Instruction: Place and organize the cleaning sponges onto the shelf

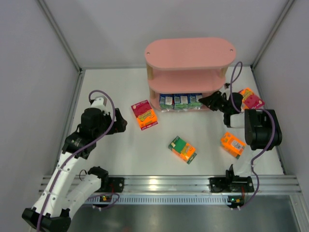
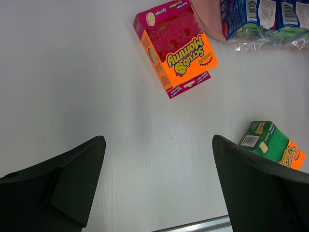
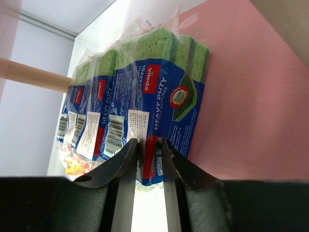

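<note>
At 9 o'clock on the white tabletop (image 1: 120, 82), the left hand (image 1: 119, 121) hangs with its jaws spread wide and holds nothing. Its wrist view alone reads "Scrub Mommy" on the boxy orange-and-magenta pack (image 1: 144, 114), which lies flat at the hand's 12 o'clock. A green-and-orange pack (image 1: 182, 149) lies near the centre. At 12 o'clock stands the pink shelf (image 1: 189, 53), with smooth oval boards on pale posts. Its bottom tier carries a row of blue-and-green packs (image 1: 181, 101) in crinkly clear wrap. Both wrist views show their barcodes. The right hand (image 1: 208, 100) sits at the row's 3 o'clock end, its black fingers (image 3: 120, 159) a narrow slit apart astride the end wrapper's edge. Whether they pinch it cannot be told. An orange pack (image 1: 232, 144) lies at 4 o'clock. A magenta pack (image 1: 251, 98) lies at 2 o'clock, crossed by a cable (image 1: 235, 77).
</note>
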Available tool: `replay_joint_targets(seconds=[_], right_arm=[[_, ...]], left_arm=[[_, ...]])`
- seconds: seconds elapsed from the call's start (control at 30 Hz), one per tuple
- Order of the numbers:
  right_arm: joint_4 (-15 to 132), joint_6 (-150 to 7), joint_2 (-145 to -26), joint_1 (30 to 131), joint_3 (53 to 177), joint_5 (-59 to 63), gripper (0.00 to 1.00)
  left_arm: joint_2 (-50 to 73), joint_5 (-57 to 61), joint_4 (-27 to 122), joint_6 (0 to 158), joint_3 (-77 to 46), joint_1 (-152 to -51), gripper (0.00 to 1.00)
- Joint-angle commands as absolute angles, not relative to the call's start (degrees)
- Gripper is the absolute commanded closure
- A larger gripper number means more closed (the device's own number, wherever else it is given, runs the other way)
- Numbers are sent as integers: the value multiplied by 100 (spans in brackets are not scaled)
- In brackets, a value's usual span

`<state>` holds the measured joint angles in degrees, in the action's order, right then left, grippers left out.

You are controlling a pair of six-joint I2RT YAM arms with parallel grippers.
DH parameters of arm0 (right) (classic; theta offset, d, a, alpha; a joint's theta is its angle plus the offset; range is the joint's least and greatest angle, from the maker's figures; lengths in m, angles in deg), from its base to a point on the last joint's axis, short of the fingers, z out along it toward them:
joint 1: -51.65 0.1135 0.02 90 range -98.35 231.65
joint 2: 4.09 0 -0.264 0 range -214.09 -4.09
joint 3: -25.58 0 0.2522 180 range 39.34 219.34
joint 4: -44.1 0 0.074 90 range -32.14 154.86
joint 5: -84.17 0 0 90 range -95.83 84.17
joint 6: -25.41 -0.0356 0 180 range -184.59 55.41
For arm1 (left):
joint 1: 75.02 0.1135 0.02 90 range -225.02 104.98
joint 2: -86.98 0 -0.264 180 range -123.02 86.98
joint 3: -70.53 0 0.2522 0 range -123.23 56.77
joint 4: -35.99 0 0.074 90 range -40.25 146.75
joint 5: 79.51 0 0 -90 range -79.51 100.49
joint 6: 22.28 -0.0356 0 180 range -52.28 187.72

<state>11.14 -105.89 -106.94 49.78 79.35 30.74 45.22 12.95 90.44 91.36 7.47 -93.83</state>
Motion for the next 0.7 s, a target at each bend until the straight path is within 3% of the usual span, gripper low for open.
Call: replay_joint_targets(seconds=[0.0,0.67], right_arm=[[513,-10467,-10736,5007,8171,3143,72],[258,-10475,-10112,4699,7854,3195,41]], left_arm=[[4585,1295,8789,9118,667,-9365,2],[4708,1268,8789,9171,738,-9365,2]])
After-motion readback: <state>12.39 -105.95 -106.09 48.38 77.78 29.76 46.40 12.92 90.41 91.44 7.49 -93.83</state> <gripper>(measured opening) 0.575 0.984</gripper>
